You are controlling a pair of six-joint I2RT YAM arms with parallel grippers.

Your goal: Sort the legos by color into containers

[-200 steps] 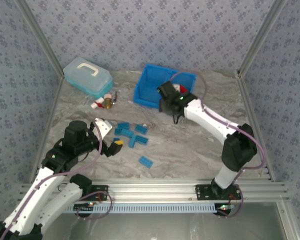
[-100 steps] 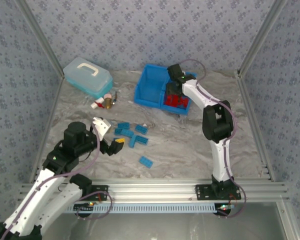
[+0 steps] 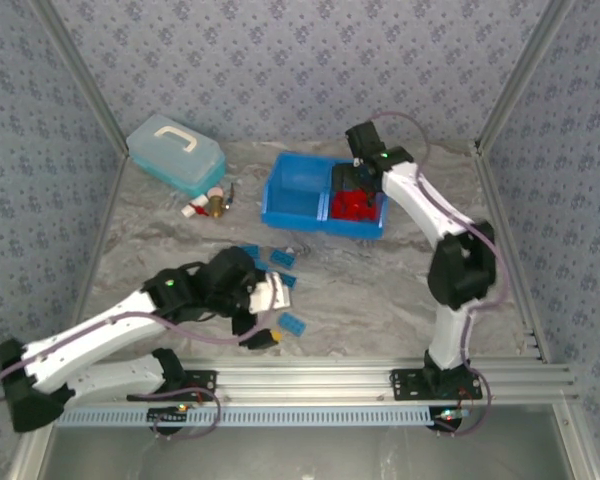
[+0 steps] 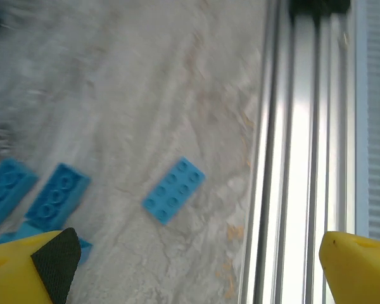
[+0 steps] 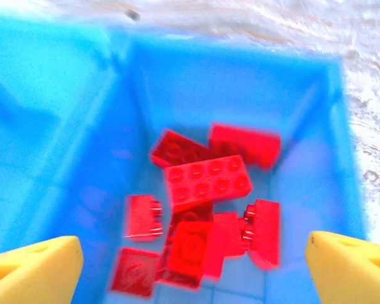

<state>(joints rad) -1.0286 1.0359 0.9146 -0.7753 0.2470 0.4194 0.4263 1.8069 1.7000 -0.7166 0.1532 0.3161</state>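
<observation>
In the top view, the blue bin [image 3: 325, 224] stands at the back of the table [image 3: 380, 290], its two compartments side by side. The red legos [image 3: 354, 207] lie heaped in the bin's right-hand compartment. Its left-hand compartment [image 3: 297, 186] looks bare. The right gripper [image 3: 361, 178] hangs over the red heap, within the bin's outline. The blue legos [image 3: 280, 258] lie loose, well short of the bin on its near side and a little to its left, partly hidden by the left arm [image 3: 130, 320]. One lone blue brick [image 3: 292, 322] lies farther from the bin than the others, with the left gripper [image 3: 279, 313] just beside it.

In the left wrist view, the yellow fingers stand wide apart with nothing between them. The lone brick lies flat on the table ahead of them, untouched. A few more blue bricks lie on the bin's side of it, and the aluminium rail [image 4: 291, 126] runs on the side away from the bin.

In the right wrist view, the fingers are spread wide and hold nothing. The red bricks rest on the floor of the bin's right compartment below.

The reds look sorted, so the step in hand is probably picking up blue bricks. The next move calls for lowering the left claw, straddling the lone brick across its short width, closing on it, and carrying it to the bin's left compartment.
</observation>
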